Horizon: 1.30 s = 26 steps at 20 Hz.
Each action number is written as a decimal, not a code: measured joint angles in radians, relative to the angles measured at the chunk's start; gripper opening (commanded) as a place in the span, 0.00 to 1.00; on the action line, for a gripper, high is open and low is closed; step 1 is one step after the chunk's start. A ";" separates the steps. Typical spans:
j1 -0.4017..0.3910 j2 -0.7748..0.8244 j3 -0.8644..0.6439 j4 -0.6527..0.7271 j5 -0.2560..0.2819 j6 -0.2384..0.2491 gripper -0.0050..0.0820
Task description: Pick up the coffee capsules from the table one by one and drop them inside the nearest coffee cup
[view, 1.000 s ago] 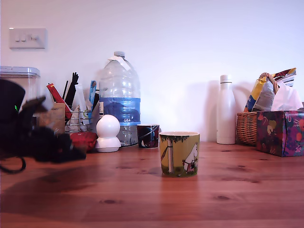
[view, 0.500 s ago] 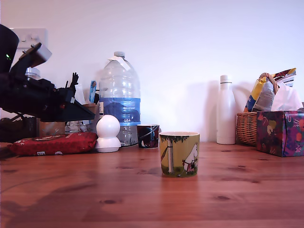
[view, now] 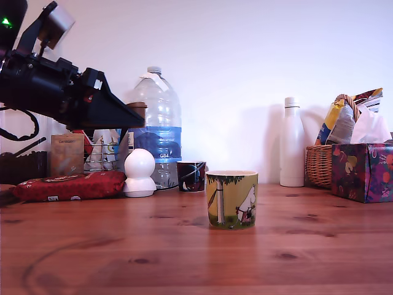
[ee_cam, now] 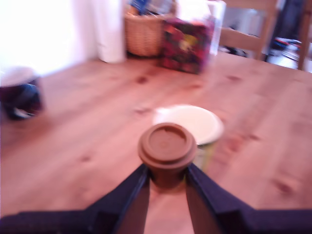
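High at the exterior view's left, my black gripper (view: 138,114) is shut on a brown coffee capsule (view: 139,108), held well above the wooden table (view: 184,246). The wrist view shows the capsule (ee_cam: 167,146) pinched between the two dark fingers (ee_cam: 127,197), its flat rim facing the camera. The yellow-green coffee cup (view: 231,198) with the white creature stands mid-table, to the right of and below the gripper. In the wrist view its white inside (ee_cam: 195,124) shows just beyond the capsule. No other capsule shows on the table.
A small dark patterned cup (view: 191,176), a white round object (view: 139,172), a big water bottle (view: 154,126) and a red packet (view: 70,185) stand behind, at the exterior view's left. A white bottle (view: 292,144), basket (view: 319,165) and patterned box (view: 362,171) are at the right.
The arm has risen from table level at the exterior view's left and swung to the right, and now holds a brown capsule high up. The cup has not moved.
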 measured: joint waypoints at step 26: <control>-0.193 0.243 0.576 -0.599 -0.076 0.083 0.16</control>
